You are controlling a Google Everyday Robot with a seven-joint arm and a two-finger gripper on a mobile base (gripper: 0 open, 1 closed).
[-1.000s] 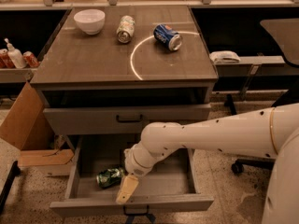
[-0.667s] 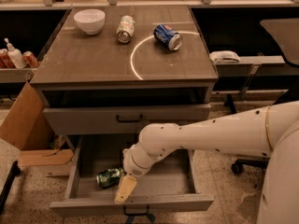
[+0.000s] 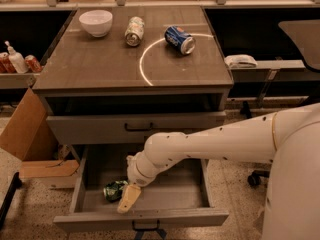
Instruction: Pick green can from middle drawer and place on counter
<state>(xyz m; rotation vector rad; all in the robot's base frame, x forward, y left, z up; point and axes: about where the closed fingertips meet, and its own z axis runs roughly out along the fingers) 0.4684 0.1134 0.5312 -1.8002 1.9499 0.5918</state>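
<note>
The green can (image 3: 114, 190) lies on its side, dented, on the floor of the open middle drawer (image 3: 142, 219), towards its left half. My gripper (image 3: 129, 198) reaches down into that drawer on the white arm and sits right against the can's right side, its beige tip near the drawer's front wall. The counter (image 3: 100, 66) is the wood-grain cabinet top above, marked with a thin white arc.
On the counter stand a white bowl (image 3: 95, 22), a pale can (image 3: 133, 31) and a blue can (image 3: 180, 39), both cans on their sides. The upper drawer front (image 3: 135, 127) is closed. A cardboard box (image 3: 27, 134) leans at the left. Side shelves flank the cabinet.
The gripper has edged slightly left inside the drawer, closer to the green can. The can has stayed where it was.
</note>
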